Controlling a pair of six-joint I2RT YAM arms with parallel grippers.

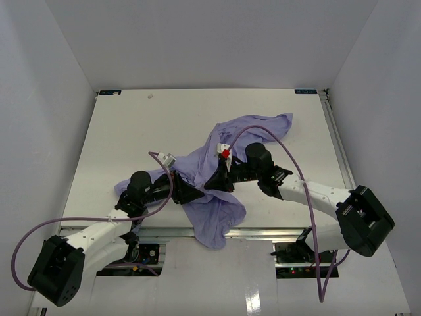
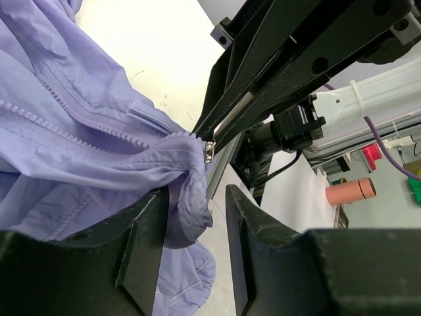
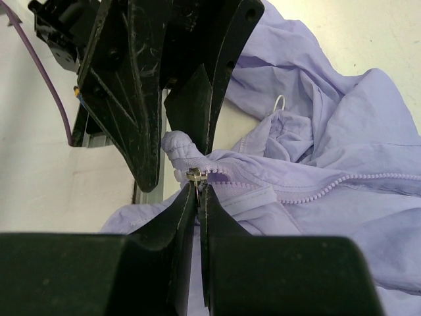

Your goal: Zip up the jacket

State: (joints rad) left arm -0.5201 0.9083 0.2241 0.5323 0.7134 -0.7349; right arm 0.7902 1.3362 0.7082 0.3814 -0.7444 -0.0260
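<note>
– Checking progress first: how much of the jacket is zipped?
– Almost none, by my read. The zipper slider sits right down at the hem. Beyond it the two tooth rows run apart in the left wrist view, so nearly the whole run is still open. Can't tell whether the pin is fully seated in the slider.
– Where's the garment?
– Crumpled across the middle of the surface. One sleeve is thrown toward the far right corner and a flap hangs over the near edge.
– Right arm?
– It reaches in from the near right corner, elbow out, wrist low and turned toward the left arm. The right end effector has its fingers pressed together on the slider's pull.
– Left arm?
– It comes from the near left corner, lying low along the near edge. The left end effector points at the other one, nearly tip to tip. It is partly open around a bunch of hem cloth just below the slider, and a sliver of gap shows beside one finger.
– What's left?
– The long pull: hem anchored, slider drawn up the teeth.
</note>
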